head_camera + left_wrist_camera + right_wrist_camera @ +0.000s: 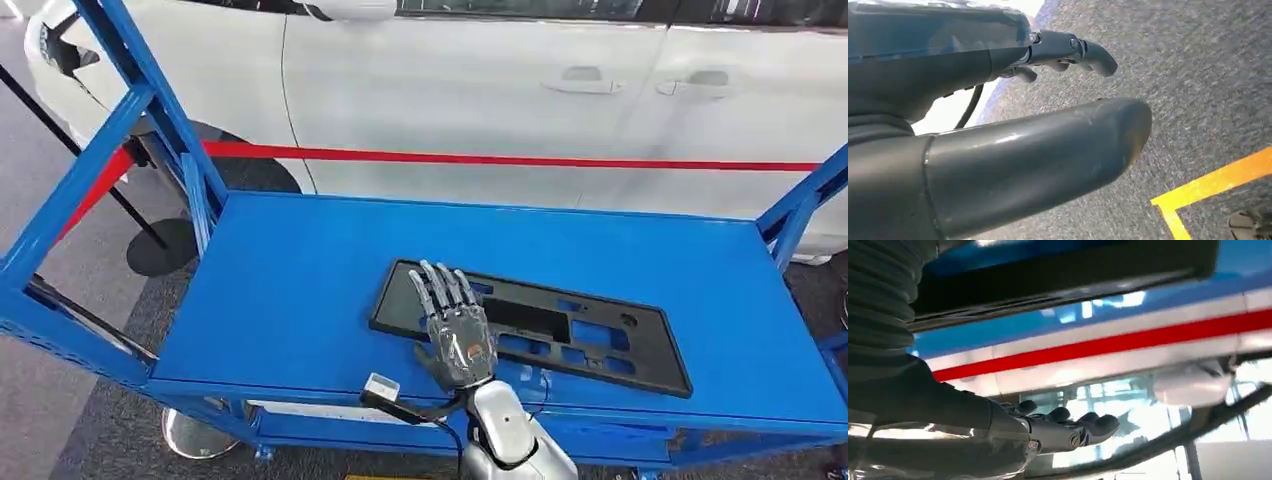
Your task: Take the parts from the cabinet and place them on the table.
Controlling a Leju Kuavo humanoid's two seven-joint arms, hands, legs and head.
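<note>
One black plastic part [535, 325] (a flat frame with rectangular cut-outs) lay on the blue table [300, 290], toward its near edge at about 5 o'clock from the tabletop's centre. The robot's right hand [455, 330] rested over the part's left end, fingers spread flat and gripping nothing. Its left hand [998, 125] hung above grey carpet [1198, 75] and a yellow floor line [1218, 185], fingers loosely apart and empty. At 12 o'clock stood a white car [480, 100] behind red tape [500, 158].

Plate frame [560, 330] lies flat on cart shelf [300, 290], right of centre near its front edge, right hand [455, 325] over its left end, car [480, 90] behind the cart.
</note>
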